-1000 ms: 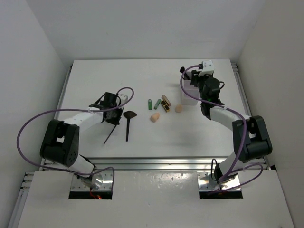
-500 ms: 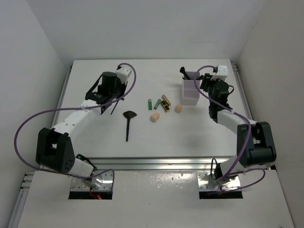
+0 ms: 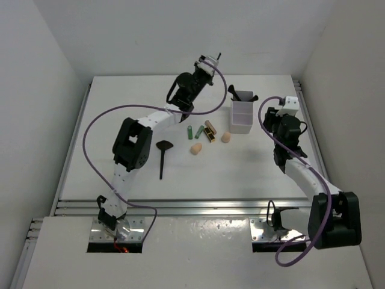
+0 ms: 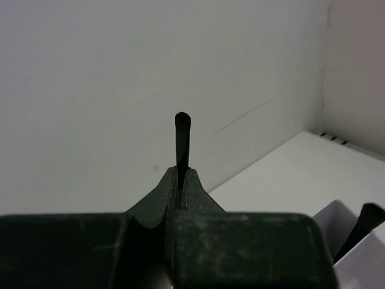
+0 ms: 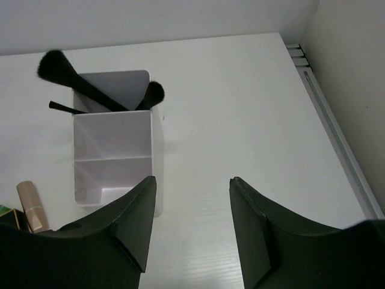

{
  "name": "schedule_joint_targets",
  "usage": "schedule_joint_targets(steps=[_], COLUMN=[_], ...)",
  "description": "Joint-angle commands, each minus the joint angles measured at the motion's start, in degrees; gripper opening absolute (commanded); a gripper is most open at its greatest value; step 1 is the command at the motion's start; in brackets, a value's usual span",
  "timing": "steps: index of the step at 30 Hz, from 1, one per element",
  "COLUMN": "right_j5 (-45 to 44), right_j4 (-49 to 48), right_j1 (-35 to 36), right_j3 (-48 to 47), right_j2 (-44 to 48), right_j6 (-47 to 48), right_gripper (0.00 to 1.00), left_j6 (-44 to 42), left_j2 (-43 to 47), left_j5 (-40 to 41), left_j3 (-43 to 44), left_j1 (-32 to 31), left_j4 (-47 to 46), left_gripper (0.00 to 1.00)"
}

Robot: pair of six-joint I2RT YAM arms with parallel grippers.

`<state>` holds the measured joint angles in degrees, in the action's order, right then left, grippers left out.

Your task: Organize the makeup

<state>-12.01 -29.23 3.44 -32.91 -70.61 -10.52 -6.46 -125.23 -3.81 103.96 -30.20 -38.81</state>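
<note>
1. Thin black stick (image 4: 182,135): it is now in the air, pinched in the left gripper (image 4: 181,180). The jaws are pressed together on it and its tip pokes out past them. A second ago it lay on the table (image 3: 120,108) beside the fan brush (image 3: 163,147).
2. The left arm has swung from the table's 9 o'clock side to its 12 o'clock edge. The stick now sits at about 10 o'clock of the white box (image 3: 240,124), near it but not over it.
3. Right gripper (image 5: 192,223): its fingers are spread and hold nothing. It has backed off from over the box to the box's 3 o'clock side.
4. The box's far compartment already holds brushes (image 5: 72,75). The two nearer compartments look empty.
5. Still on the table at the box's 8–9 o'clock:
   - green tubes (image 3: 189,131)
   - tan tube (image 3: 209,124)
   - black-gold tube (image 3: 209,135)
   - two peach sponges (image 3: 196,148)
   - the fan brush, farther out
6. Meaning: the pickup is done, the carry is under way and the box is freed. The likely next step is dropping the stick in with the brushes. Most of the makeup is not yet sorted.
</note>
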Motion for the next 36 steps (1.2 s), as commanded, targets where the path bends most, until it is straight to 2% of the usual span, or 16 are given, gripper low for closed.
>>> schedule_joint_targets(steps=[1,6,8,13,21,25,30,36], right_j5=[-0.4,0.0,0.9,1.0,6.1,7.4,8.2,8.6], right_j4=[5.4,14.4,17.3,20.5,22.5,22.6,22.8,24.6], right_j1=[-0.5,-0.7,-0.8,-2.2,-6.2,-7.3,-7.6,-8.2], right_j3=[1.0,1.3,1.1,1.1,0.9,1.0,1.7,1.5], right_j2=[4.4,8.7,10.1,11.8,11.3,10.5,10.3,11.4], right_j6=[-0.9,-1.7,-0.6,0.9,1.1,0.4,-0.1,0.8], right_gripper=[0.53,0.53,0.53,0.53,0.53,0.53,0.53,0.53], left_j6=[-1.4,3.1,3.1,4.3,7.6,8.2,8.2,8.6], left_j2=[-6.0,-13.1,-15.6,-17.5,-21.1,-23.6,-26.0,-29.0], left_j5=[-3.1,2.6,3.7,6.2,8.9,10.0,12.6,11.1], left_j3=[5.5,14.1,15.8,17.9,17.9,20.5,21.0,24.0], left_j1=[-3.5,-5.9,-6.7,-10.0,-12.6,-13.7,-13.7,-12.7], left_j4=[-24.3,-27.9,-30.8,-31.4,-26.7,-23.6,-22.3,-19.4], left_gripper=[0.0,0.0,0.0,0.0,0.0,0.0,0.0,0.0])
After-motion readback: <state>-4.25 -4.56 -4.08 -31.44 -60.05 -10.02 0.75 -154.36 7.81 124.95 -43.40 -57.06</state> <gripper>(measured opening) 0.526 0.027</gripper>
